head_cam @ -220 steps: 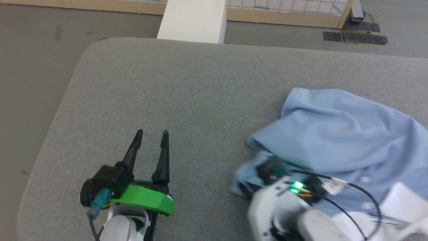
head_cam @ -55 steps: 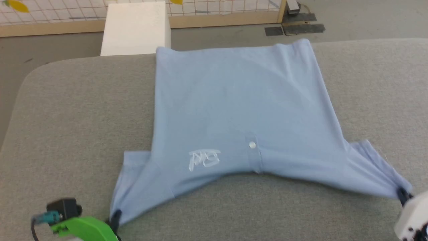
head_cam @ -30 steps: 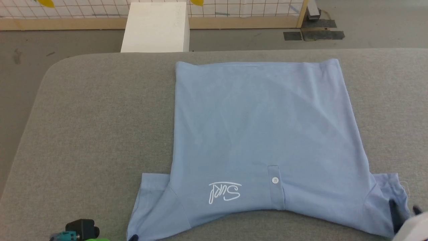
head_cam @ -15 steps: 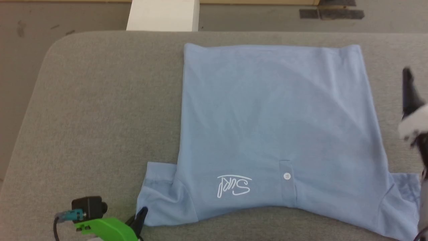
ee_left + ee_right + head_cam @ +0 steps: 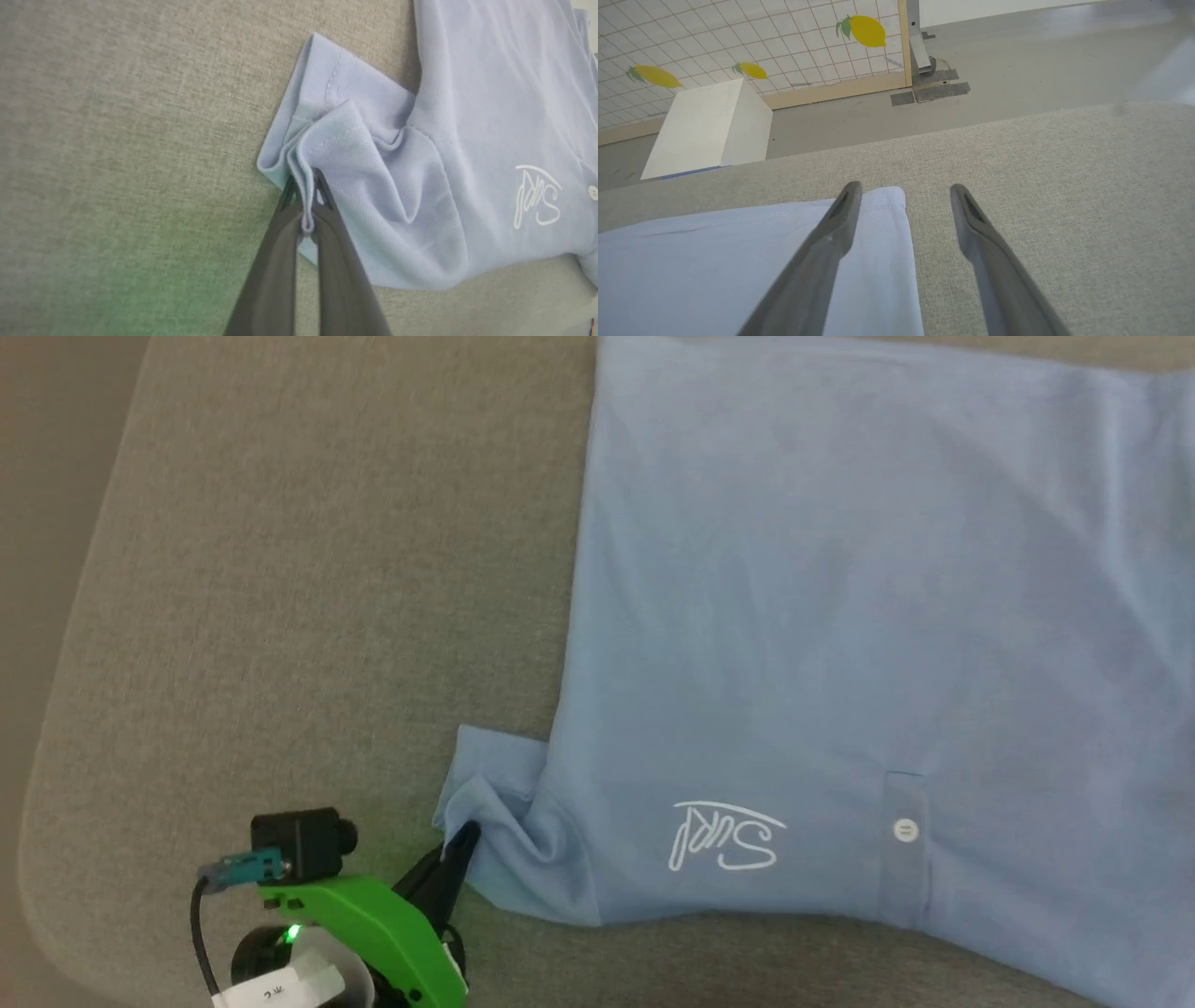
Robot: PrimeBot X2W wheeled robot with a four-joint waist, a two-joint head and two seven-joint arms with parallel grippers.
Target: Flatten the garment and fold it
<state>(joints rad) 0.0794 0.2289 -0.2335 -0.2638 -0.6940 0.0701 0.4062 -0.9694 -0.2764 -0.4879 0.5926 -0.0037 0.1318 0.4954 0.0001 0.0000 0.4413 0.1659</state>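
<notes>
Crumpled seconds ago, the garment (image 5: 840, 616) now lies spread front-up on the grey table (image 5: 280, 569), so flattening looks nearly done and folding unstarted; its white script logo (image 5: 726, 837) seems to read "Surf", beside one button (image 5: 904, 830). The left gripper (image 5: 306, 205) pinches the bunched sleeve (image 5: 345, 140) by its edge, while the right gripper (image 5: 906, 189), having let go its sleeve, hovers with fingers parted and empty over the far hem corner (image 5: 882, 200).

So the left claw (image 5: 464, 837) is sitting low on the left in the head view, fingers angling up and rightward, pinching tight on a fold of the garment (image 5: 840, 616). The right claw (image 5: 906, 190) is hanging with fingers spread wide, gripping nothing.
</notes>
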